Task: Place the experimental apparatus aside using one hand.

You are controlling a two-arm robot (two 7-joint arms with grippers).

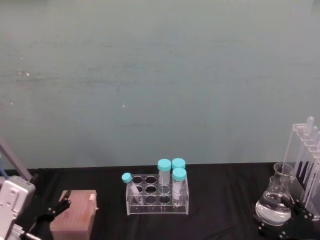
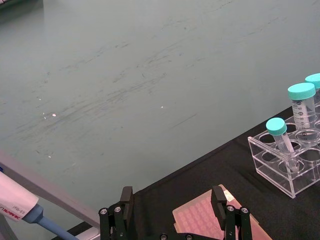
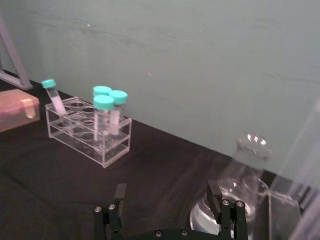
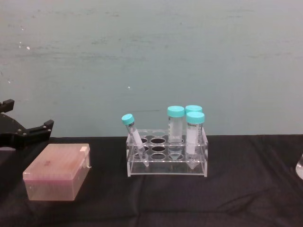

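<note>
Black right tool (image 3: 167, 202) spread wide, one finger at the conical glass flask (image 3: 240, 187), holding nothing.

Both grippers are matte black. The left gripper (image 2: 172, 210) has two flat, squared fingers (image 2: 126, 199) with small silver screws at their bases. The right gripper (image 3: 167, 206) is built the same, with paired bright screw heads beside each finger (image 3: 215, 192).

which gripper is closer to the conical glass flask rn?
Right. The right gripper, fingers open, sits right beside the clear conical glass flask at the table's right end. The left gripper hovers by the pink lidded box, across the table.
</note>
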